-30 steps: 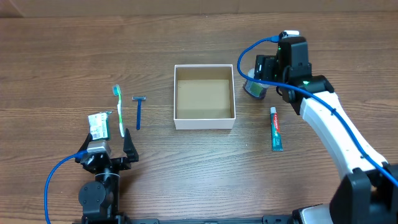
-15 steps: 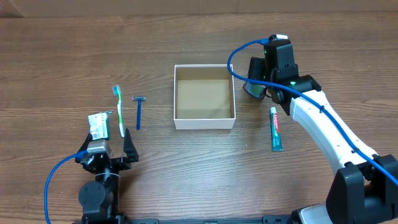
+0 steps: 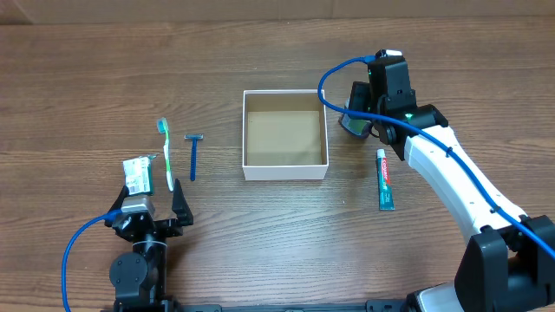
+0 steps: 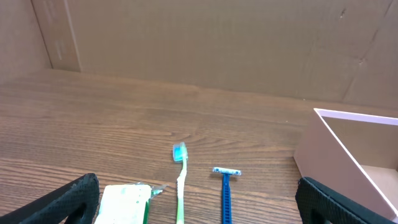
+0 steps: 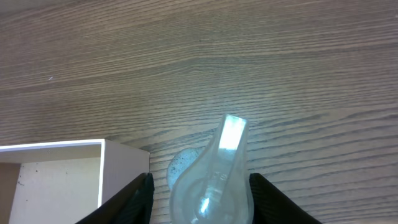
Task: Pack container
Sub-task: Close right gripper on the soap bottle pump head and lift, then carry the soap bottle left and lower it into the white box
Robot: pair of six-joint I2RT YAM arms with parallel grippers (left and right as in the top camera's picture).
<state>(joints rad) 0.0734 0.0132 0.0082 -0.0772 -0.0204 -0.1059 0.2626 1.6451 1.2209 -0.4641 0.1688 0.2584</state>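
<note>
- Overhead: the container (image 3: 286, 165) sits open-topped near the middle of the table (image 3: 260, 243), its brown floor bare.
- Overhead: the right gripper (image 3: 355, 117) is just beside the container's far right corner, over a clear bottle (image 3: 350, 127) with a teal tint. A toothpaste tube (image 3: 385, 179) lies nearer the robot, apart from both.
- Overhead: to the left of the container lie a blue razor (image 3: 193, 156) and a green toothbrush (image 3: 165, 152), side by side. A green-and-white packet (image 3: 137, 173) lies by the toothbrush handle.
- Overhead: the left gripper (image 3: 147, 201) is raised at the near left edge with its fingers spread wide and nothing between them.
- Left wrist: both dark fingertips show at the bottom corners, far apart. The packet, toothbrush and razor lie ahead on the wood, and a white wall of the container stands at the right.
- Right wrist: the bottle stands between the two fingers (the right one looks close against it, the left shows a thin gap). Whether they grip it cannot be told. A corner of the container shows at lower left.
</note>
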